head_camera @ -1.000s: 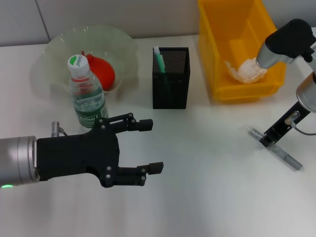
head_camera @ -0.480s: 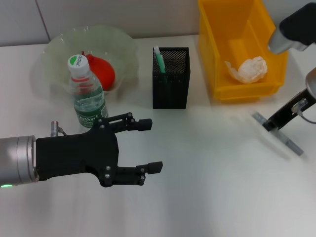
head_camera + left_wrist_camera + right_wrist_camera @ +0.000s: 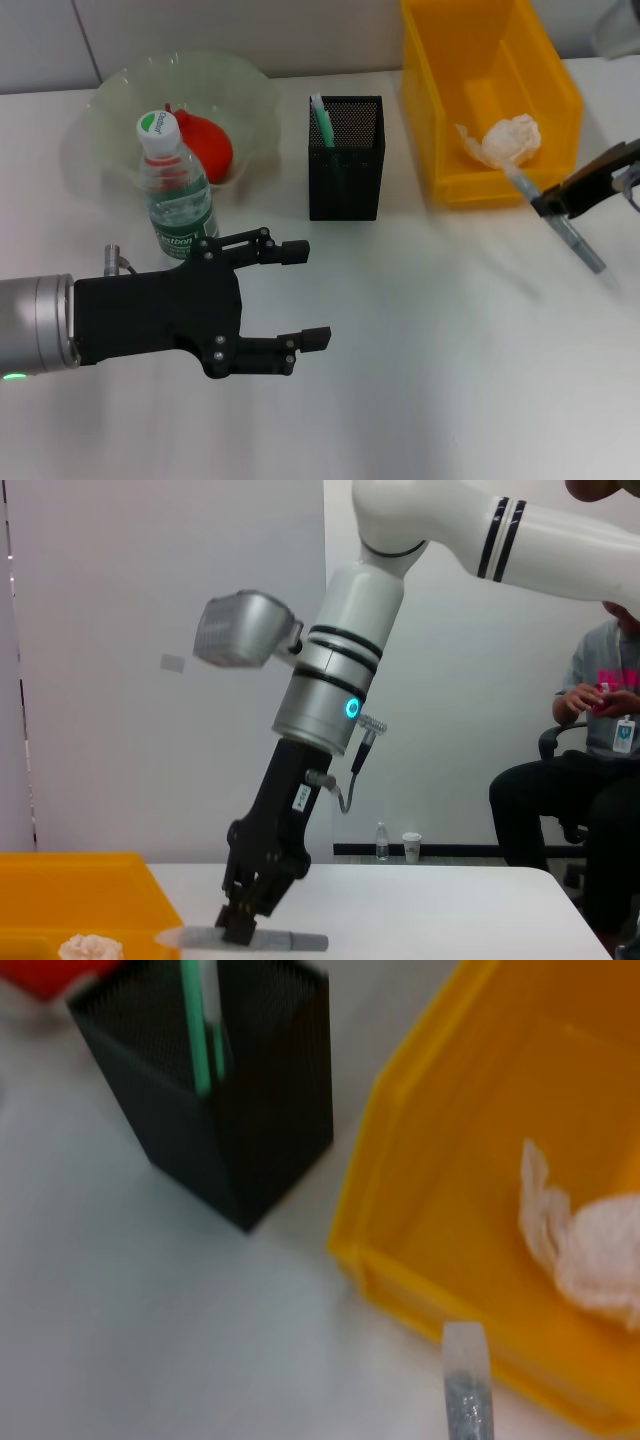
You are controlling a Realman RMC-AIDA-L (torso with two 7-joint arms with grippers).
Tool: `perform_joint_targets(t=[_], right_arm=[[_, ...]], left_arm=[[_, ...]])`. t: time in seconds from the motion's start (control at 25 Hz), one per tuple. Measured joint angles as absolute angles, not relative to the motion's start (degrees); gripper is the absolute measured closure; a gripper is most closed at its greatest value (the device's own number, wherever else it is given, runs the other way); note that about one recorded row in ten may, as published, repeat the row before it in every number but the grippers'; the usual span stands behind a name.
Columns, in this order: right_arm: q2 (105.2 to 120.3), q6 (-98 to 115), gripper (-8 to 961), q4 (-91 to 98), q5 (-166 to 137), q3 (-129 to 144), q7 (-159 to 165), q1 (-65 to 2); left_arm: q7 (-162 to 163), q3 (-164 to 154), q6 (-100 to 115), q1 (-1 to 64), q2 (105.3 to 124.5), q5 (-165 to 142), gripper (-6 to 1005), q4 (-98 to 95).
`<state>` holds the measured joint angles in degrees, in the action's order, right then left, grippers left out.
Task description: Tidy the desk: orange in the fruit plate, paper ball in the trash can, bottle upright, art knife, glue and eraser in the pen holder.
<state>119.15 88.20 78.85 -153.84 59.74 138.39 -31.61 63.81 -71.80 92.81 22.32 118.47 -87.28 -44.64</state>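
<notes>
Jaws of right gripper [image 3: 548, 205] pinching one art knife [image 3: 575, 240]; left gripper [image 3: 303, 297] spread.

seated person [image 3: 590, 780] at the far side, small bottle [image 3: 382, 841] beside paper cup [image 3: 411, 846], white table [image 3: 430, 360]

Left pincer [image 3: 300, 295] agape, right pincer [image 3: 552, 205] clamped.

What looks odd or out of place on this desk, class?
The clear plastic bottle stands upright against the front rim of the pale green fruit plate, blocking the orange. The grey art knife hangs tilted in the right hand, off the desk. The left hand hovers open, empty.
</notes>
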Motion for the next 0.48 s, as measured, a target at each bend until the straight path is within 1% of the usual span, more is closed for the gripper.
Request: perform_joint_targets(t=[0.48], right_arm=[[119.11, 84.51, 834, 92.09, -140.25, 59.52, 134.72, -23.15]], left_arm=[[63.81, -71.65, 92.81, 22.33, 118.47, -87.28, 172, -44.65]])
